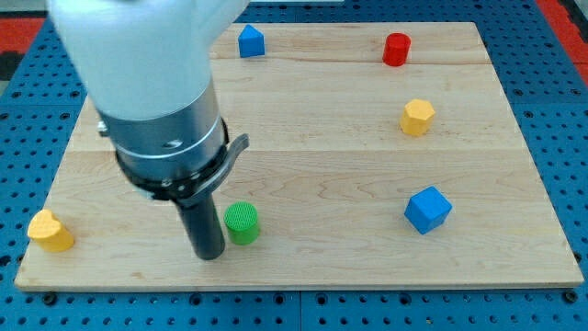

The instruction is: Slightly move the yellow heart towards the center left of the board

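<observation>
Surface: pale wooden board (367,165) on a blue pegboard bench (560,101); red patches at the view's top corners.
Claw: none fitted, so no apart-or-together state to report; straight dark rod only, hanging from a white and grey arm housing (156,101).
My tip (210,257): low on the board, left of centre, just beside the green cylinder (243,223), on that cylinder's left; contact between the two impossible to confirm.
Yellow heart (50,231): near the board's bottom-left corner, well apart from my tip, toward the view's left.
Other blocks: blue block (251,41) at top centre-left; red cylinder (396,49) at top right; yellow hexagonal block (417,117) at right; blue cube (428,210) at lower right.
Handling (judged): small, rigid, light; likely to slide readily on smooth wood; prone to turning if pushed off-centre, given the lobed outline.
Contact point (judged): lower side of the heart, centred, for a short push toward the view's top, along the left edge.
Risk (judged): heart close to the board's left edge; a skewed push liable to send it off.
</observation>
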Controlling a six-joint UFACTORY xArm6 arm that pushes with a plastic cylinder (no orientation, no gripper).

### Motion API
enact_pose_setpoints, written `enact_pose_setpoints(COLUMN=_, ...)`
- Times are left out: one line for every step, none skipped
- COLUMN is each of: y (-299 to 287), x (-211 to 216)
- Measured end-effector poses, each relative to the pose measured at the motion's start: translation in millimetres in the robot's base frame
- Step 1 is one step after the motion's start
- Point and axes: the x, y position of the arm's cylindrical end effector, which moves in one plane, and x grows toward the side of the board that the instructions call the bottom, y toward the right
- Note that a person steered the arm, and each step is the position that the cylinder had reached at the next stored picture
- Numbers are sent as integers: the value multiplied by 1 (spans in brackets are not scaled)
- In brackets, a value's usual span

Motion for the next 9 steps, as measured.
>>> enact_pose_setpoints(y=-1, x=9)
enact_pose_setpoints(y=-14, x=31)
enact_pose_setpoints(y=-52, x=34)
enact_pose_setpoints(y=-154, x=26)
enact_pose_setpoints(y=-188, x=10)
enact_pose_setpoints(y=-178, x=-8)
enact_pose_setpoints(y=-172, x=-30)
enact_pose_setpoints(y=-207, x=-32)
enact_pose_setpoints(y=-191, x=-45)
